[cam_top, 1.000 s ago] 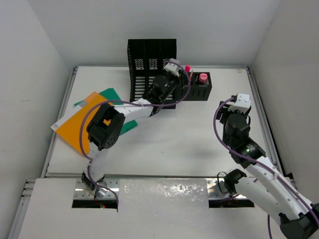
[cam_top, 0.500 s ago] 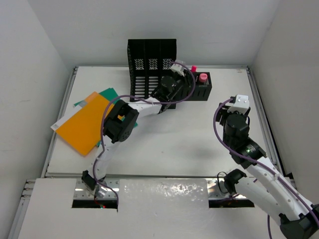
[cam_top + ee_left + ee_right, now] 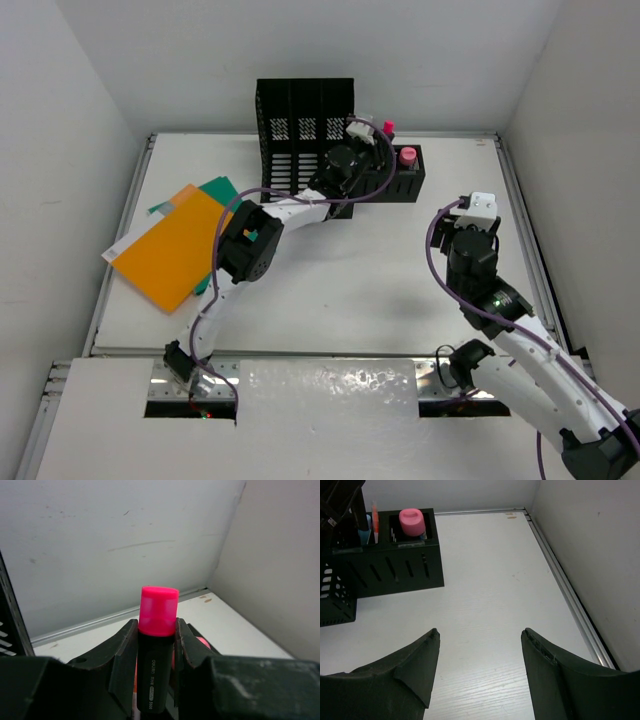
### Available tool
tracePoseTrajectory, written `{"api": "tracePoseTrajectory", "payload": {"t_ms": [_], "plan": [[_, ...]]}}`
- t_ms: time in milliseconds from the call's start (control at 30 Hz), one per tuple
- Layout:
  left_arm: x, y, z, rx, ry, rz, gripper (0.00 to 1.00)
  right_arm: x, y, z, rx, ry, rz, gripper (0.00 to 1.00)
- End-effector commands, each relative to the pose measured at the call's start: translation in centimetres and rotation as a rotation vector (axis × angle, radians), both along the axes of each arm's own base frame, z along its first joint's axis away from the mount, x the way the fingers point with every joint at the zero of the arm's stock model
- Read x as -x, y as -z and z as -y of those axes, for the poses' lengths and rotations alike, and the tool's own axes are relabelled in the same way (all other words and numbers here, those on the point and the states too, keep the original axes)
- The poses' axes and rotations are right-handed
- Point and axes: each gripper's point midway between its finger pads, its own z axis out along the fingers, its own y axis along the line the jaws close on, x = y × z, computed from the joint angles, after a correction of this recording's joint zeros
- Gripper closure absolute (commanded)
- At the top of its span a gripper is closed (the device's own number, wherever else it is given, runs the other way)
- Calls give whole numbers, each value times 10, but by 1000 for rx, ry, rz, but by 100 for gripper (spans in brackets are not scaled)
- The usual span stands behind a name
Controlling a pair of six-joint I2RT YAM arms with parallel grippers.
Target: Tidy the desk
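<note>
While the left gripper (image 3: 157, 645) pinches a pink highlighter (image 3: 158, 611) upright by the black pen holder (image 3: 398, 182) at the overhead view's upper centre, the right gripper (image 3: 480, 652) gapes wide, holding nothing. The white desk (image 3: 380, 270) fills the middle of that view.

left hand (image 3: 156, 636) moved right, highlighter (image 3: 158, 602) nearer organizer (image 3: 405, 186)

— Top view?
— High at the near edge, looking down on the whole desk (image 3: 400, 260).
— Wrists?
— Left: close on a pink highlighter (image 3: 156, 645), facing the back wall (image 3: 100, 540). Right looks low toward the pen holder (image 3: 395, 567), also upper centre overhead.
</note>
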Motion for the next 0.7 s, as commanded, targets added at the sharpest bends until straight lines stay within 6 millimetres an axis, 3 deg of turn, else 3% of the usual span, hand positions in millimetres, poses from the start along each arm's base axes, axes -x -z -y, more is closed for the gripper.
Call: {"api": "tracePoseTrajectory", "payload": {"t_ms": [0,233,333,400,500,533,567,600,667], "plan": [[-12,-12,-14,-25,-67,50,100,0,-3,2,5,9,13,36],[-16,8,-21,-58,-99,13,97,-1,-6,0,10,-2,17,35],[-17,9,-24,-54,-114,-5,77,-1,-6,0,10,-3,17,35],[-17,10,-24,-57,-112,-15,72,-1,-6,0,9,-6,17,35],[-15,10,-23,-61,-102,-32,55,-2,-7,-1,10,-10,18,35],[-15,9,-23,-60,-98,-35,47,-2,-7,-1,11,-10,19,35],[-13,8,-21,-61,-87,-38,21,-2,-8,-1,8,-9,22,35],[-11,0,-19,-63,-63,-32,0,-2,-8,-2,6,-12,25,35],[-7,-11,-13,-68,-28,-22,0,-3,-8,-3,3,-15,26,35]]}}
